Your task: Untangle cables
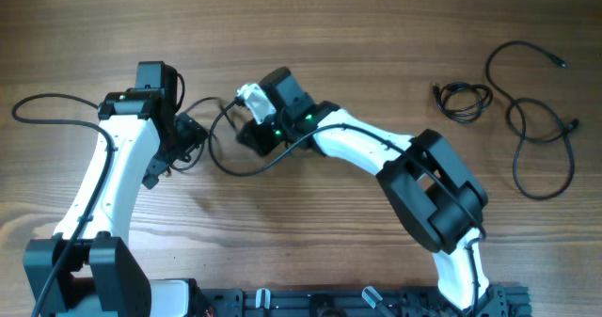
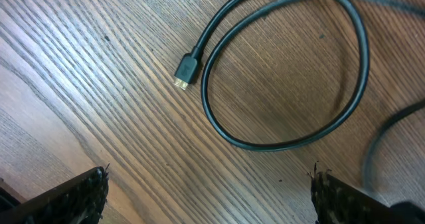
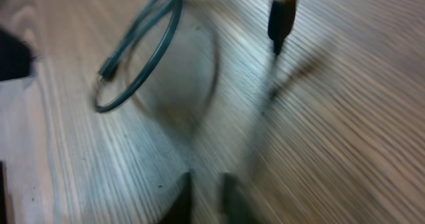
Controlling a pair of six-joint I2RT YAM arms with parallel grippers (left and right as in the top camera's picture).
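One black cable (image 1: 226, 163) lies in a loop on the wooden table between my two grippers. In the left wrist view its loop (image 2: 345, 111) and small gold-tipped plug (image 2: 187, 70) lie ahead of my left gripper (image 2: 209, 197), which is wide open and empty well above the wood. My right gripper (image 3: 207, 194) is blurred, its fingers nearly together. A blurred strand seems to run into them, and a plug end (image 3: 281, 19) hangs ahead. The cable's loop (image 3: 136, 58) also shows there. A small coiled bundle (image 1: 463, 100) and a long loose cable (image 1: 541, 119) lie at the far right.
The left arm's own thick wire (image 1: 52, 105) arcs over the table at the far left. The right arm (image 1: 428, 181) stretches from the front right to the middle. The two grippers (image 1: 188, 134) (image 1: 249, 119) are close together.
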